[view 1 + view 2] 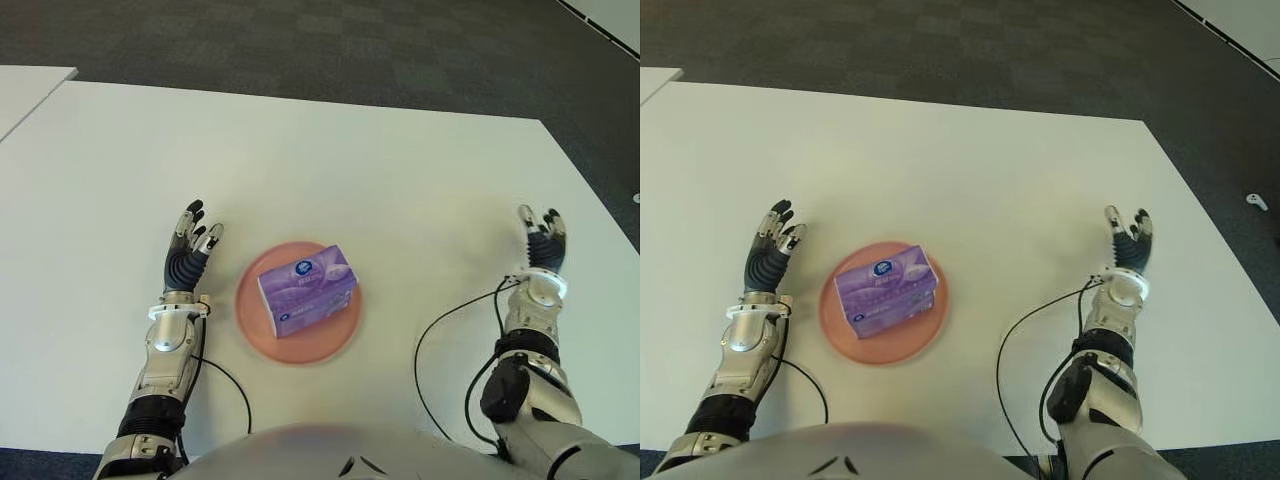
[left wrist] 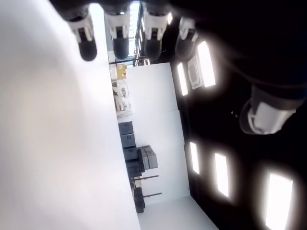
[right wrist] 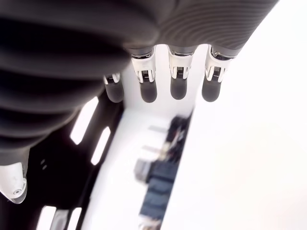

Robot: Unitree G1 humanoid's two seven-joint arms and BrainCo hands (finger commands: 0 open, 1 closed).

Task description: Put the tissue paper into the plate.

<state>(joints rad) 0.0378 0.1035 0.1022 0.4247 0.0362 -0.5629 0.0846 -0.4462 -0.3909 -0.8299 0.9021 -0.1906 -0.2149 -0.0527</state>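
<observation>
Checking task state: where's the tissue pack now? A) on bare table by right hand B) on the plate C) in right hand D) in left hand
B: the purple tissue pack lies on the pink plate, both hands open and holding nothing.

purple tissue pack [image 1: 307, 290], round blue logo on top, lettering unreadable

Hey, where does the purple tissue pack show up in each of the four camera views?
Left eye view: tissue pack lies on the pink plate, just below centre, nearer the left hand.
Right eye view: same pack, left of centre, on the plate.
Left wrist view: not in it.
Right wrist view: not in it.
Shared landmark: the pink plate under the pack, in both eye views; the right hand shows far to the right.
</observation>
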